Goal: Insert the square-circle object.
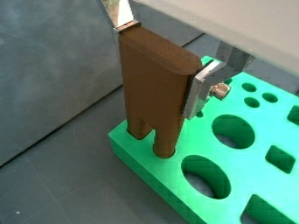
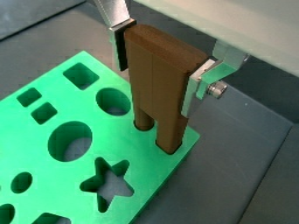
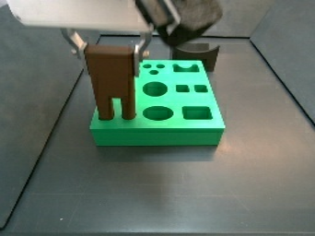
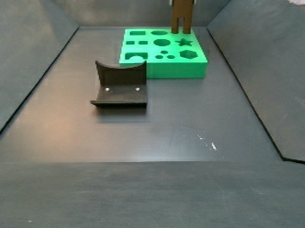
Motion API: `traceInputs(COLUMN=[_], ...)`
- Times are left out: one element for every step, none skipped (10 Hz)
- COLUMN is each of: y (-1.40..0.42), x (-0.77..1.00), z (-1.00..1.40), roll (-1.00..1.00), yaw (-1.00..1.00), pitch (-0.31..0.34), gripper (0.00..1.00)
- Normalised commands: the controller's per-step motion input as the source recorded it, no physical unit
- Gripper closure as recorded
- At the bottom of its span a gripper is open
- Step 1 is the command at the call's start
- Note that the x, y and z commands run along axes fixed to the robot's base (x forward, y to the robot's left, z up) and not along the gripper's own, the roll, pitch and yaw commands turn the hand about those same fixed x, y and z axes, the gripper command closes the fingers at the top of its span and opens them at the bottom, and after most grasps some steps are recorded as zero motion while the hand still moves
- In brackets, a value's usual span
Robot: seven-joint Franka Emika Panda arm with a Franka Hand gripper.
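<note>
— What did the floor (image 4: 167, 134) look like?
— It was dark grey and smooth, with a soft sheen and a few pale specks in a side view.
— And the edges?
— Dark walls (image 4: 30, 76) rose along the sides and the back, closing the floor in like a shallow tray.

Lighting even, diffuse, from overhead; scene moderately bright. Bench (image 4: 155, 134) shows a soft pale sheen with small specular flecks near centre in a side view. Green block (image 3: 160, 101) vivid, nearly saturated. Shadows weak and short. Low resolution throughout; hand (image 1: 163, 61) fairly clear, pale grey housing above it soft in both wrist views.
</note>
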Motion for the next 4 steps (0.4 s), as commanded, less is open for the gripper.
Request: traceInputs(y=[0.00, 0.00, -0.01, 0.00], x=[-0.20, -0.17, -0.13, 0.00], z=[-0.50, -0.48, -0.23, 0.00], roll=[0.06, 0.05, 0.00, 0.00], yaw=[0.04, 0.05, 0.04, 0.00], pitch=[-0.211, -0.199, -0.163, 0.003], gripper=[1.00, 1.00, 1.00, 1.00])
